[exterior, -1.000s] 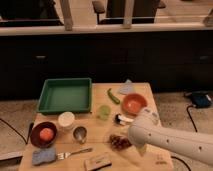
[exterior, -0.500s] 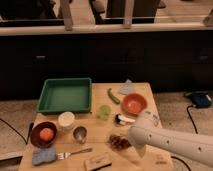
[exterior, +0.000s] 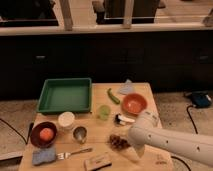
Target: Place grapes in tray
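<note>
The grapes, a small dark reddish bunch, lie on the wooden table near its front edge. The green tray sits empty at the table's back left, well apart from the grapes. My white arm reaches in from the right. Its gripper points down just to the right of the grapes, close to them. The arm's wrist covers much of the gripper.
An orange bowl and a green pepper lie behind the grapes. Left of the grapes are a green cup, white cup, metal cup, dark bowl with an orange fruit, blue sponge, fork and block.
My arm's end has sunk a little and shifted slightly left, closer to the grapes. The grapes and the other things have not moved.
</note>
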Motion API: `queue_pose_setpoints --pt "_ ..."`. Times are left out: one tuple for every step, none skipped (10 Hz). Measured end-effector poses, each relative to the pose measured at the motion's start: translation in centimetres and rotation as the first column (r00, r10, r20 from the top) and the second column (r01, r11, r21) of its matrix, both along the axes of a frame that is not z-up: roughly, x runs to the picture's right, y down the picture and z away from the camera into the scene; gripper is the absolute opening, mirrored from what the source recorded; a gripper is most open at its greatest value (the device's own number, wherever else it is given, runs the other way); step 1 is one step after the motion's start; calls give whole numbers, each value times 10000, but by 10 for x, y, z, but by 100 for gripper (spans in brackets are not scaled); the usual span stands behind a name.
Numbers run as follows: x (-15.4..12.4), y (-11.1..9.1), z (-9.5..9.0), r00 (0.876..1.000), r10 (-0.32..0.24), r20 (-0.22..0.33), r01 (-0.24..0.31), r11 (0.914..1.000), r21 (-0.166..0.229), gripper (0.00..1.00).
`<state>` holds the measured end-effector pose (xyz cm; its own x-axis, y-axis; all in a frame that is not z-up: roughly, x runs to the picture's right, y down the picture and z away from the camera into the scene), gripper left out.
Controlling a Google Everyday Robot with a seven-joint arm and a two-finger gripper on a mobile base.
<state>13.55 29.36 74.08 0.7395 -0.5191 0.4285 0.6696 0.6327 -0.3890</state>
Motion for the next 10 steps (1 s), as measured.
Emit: queue_pose_setpoints --pt "-2 0 1 10000 -56 69 56 10000 -7 80" --pt "-2 1 2 9999 -84 106 84 10000 -11 80" --pt "-1 2 2 9999 -93 134 94 10000 -20 80" --pt "-2 3 2 9997 -136 185 137 9999 -32 80" --pt "-4 3 3 9994 -210 262 211 9998 -45 80" --pt "-4 4 4 9992 -260 316 262 9996 -58 80" --pt "-5 5 5 9989 -300 356 302 9995 -63 80" --pt "-5 5 6 9988 -320 381 323 9995 -71 80" --pt "-4 6 6 9986 -344 400 347 9994 -81 80" --pt "-5 7 7 9983 -385 445 389 9992 -77 80"
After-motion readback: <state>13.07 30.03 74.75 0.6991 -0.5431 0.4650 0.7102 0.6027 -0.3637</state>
